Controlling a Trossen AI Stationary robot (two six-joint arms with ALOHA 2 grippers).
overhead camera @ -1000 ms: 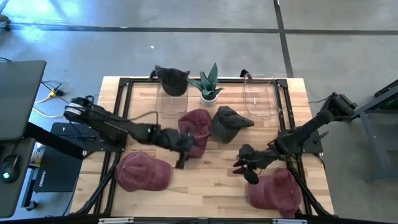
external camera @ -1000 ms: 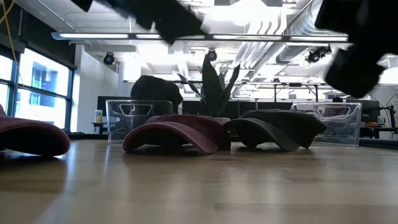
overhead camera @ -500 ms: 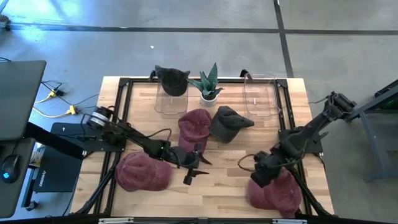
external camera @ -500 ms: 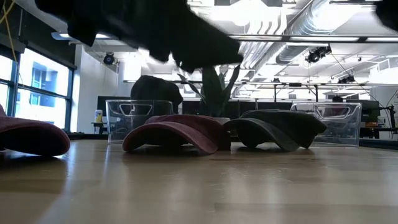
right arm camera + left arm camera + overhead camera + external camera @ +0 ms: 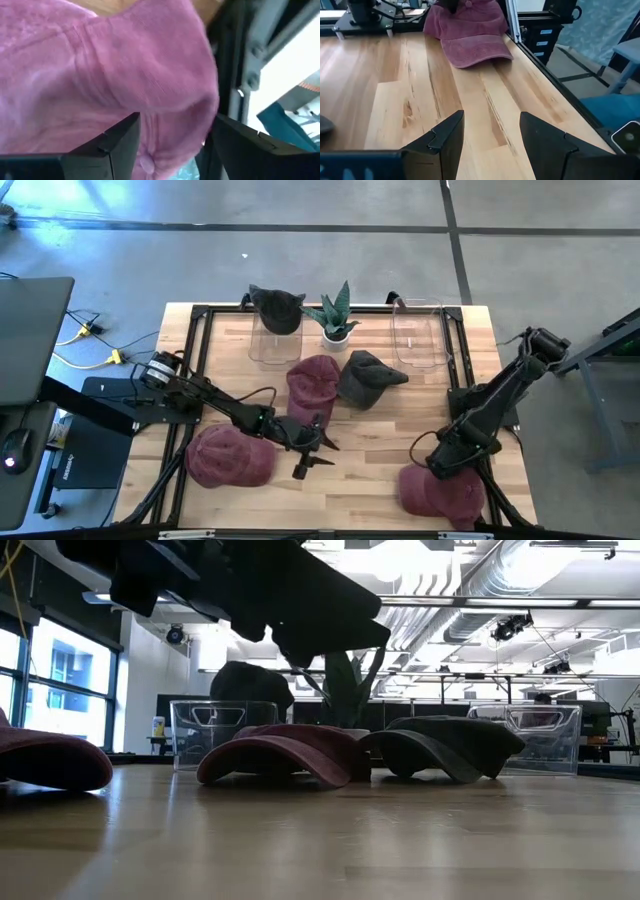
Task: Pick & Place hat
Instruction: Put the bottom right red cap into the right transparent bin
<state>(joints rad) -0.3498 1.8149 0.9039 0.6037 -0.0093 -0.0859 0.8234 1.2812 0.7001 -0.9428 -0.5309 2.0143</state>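
Note:
Several caps lie brim-down on the wooden table. A maroon hat sits at the near right and fills the right wrist view. My right gripper points down, open, close over this hat's far side. My left gripper hovers open over bare wood at the near middle. It shows as a dark mass in the low view. Another maroon hat lies at the near left, a third at the centre, and a dark grey one beside that.
A black hat rests on a clear container at the back. A potted plant and a second clear container stand beside it. Black frame rails run along the table's sides. Bare wood lies at the near middle.
My left gripper has come away from the centre maroon hat toward the near edge and sunk lower, then held still. My right gripper has swung toward the near-right maroon hat and rolled until it points down over it.

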